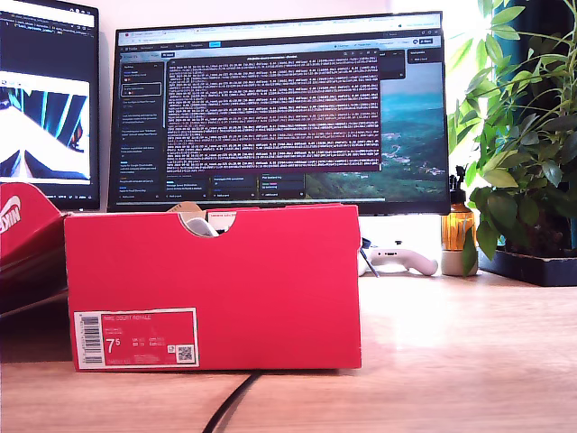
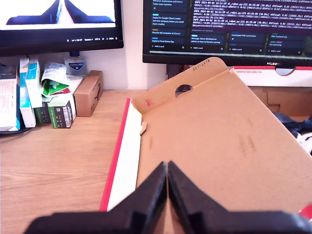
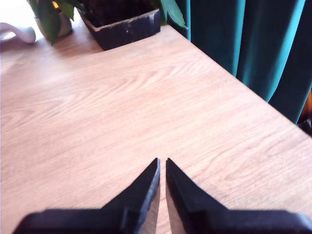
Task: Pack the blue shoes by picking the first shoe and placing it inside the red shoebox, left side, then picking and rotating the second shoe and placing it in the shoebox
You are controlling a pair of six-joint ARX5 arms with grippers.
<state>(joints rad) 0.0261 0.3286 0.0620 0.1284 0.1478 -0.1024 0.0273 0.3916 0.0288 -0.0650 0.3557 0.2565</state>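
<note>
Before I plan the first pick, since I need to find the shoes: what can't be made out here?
- Blue shoes: first wrist view, only a dark scrap cut off by the edge.
- Red shoebox interior: exterior view, hidden behind its front wall.
- Both arms: absent from the exterior view.

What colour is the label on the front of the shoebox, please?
Red with a white border, a black barcode and a "7.5", on the red shoebox; the label shows best in the exterior view.

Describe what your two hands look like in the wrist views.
My first hand and my second hand look alike: two matte black fingers, wedge-shaped, tapering to pointed tips from a broad black base. No markings, cables or arm links show.
</note>
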